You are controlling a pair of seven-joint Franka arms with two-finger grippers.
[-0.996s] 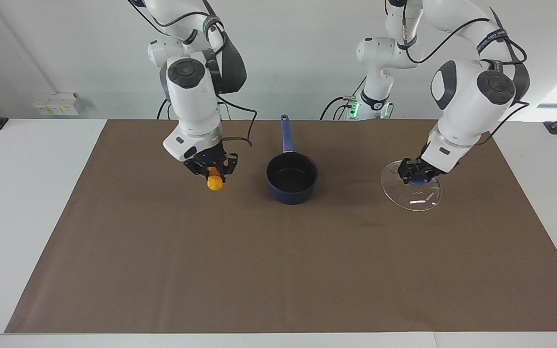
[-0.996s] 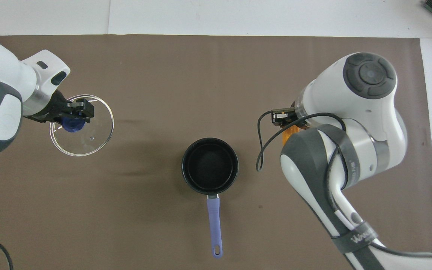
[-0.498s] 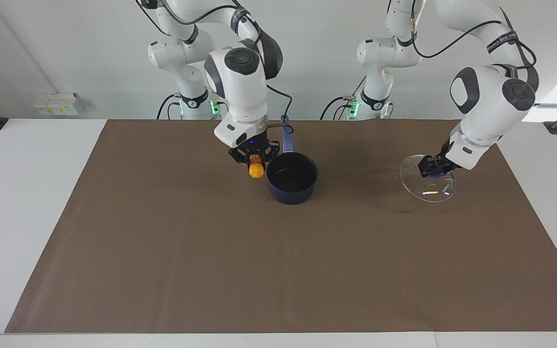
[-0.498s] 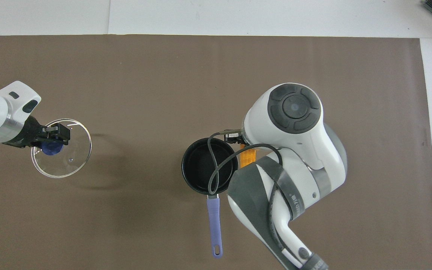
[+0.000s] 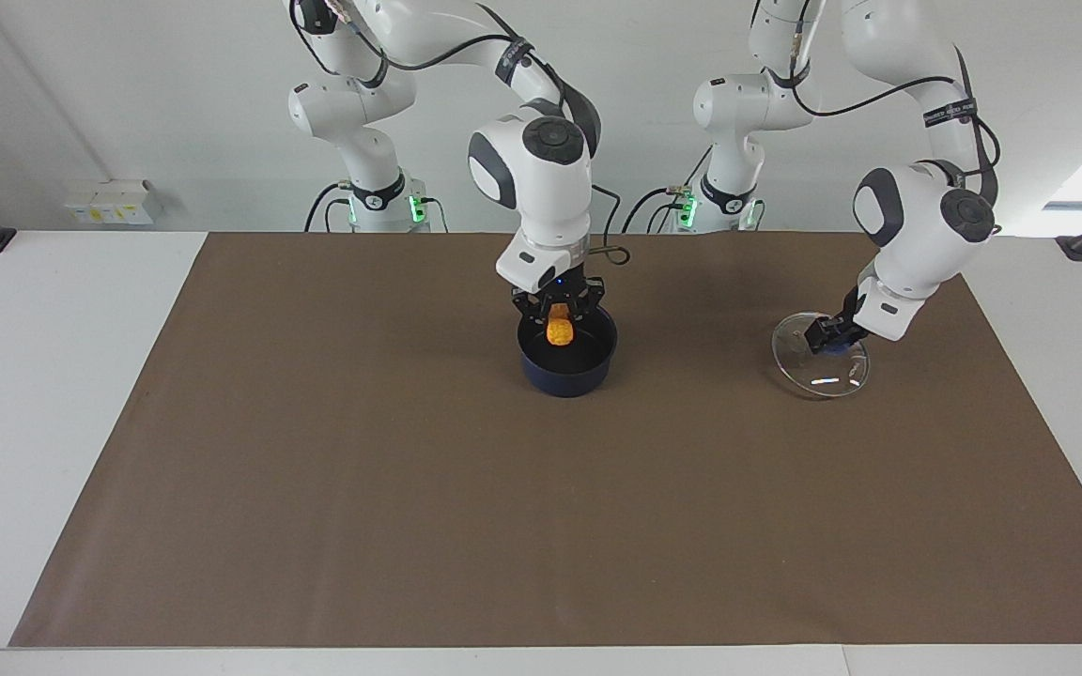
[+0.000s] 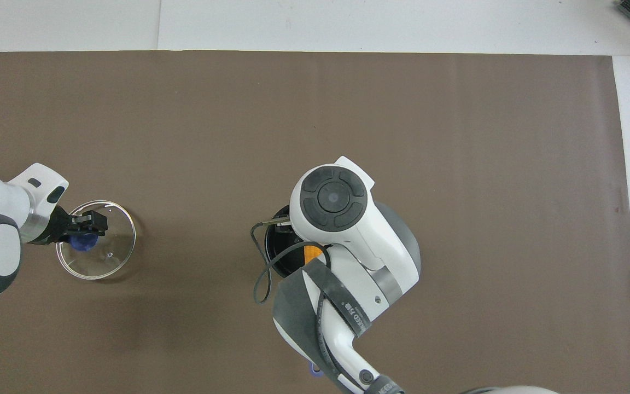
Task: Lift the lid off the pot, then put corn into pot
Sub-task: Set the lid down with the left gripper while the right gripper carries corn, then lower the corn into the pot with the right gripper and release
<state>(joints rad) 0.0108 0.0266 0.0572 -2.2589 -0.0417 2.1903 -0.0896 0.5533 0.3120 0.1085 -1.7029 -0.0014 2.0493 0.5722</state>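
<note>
Corn over the open pot, lid held aside.

Small yellow-orange bumpy corn cob point(image 5: 559, 331) hangs with its long axis roughly level, pinched across its sides by the right gripper point(image 5: 559, 314) just above the black inside of the small navy-blue saucepan point(image 5: 567, 365) at the brown mat's point(image 5: 316, 488) middle. Overhead, the right arm covers most of the pot, leaving only a sliver of cob near the pot's middle; the facing view shows the whole cob. Toward the left arm's end, the left gripper point(image 6: 86, 232) is clamped on the blue knob of the round clear glass lid point(image 6: 108, 257), which tilts, its lower edge at the mat.
</note>
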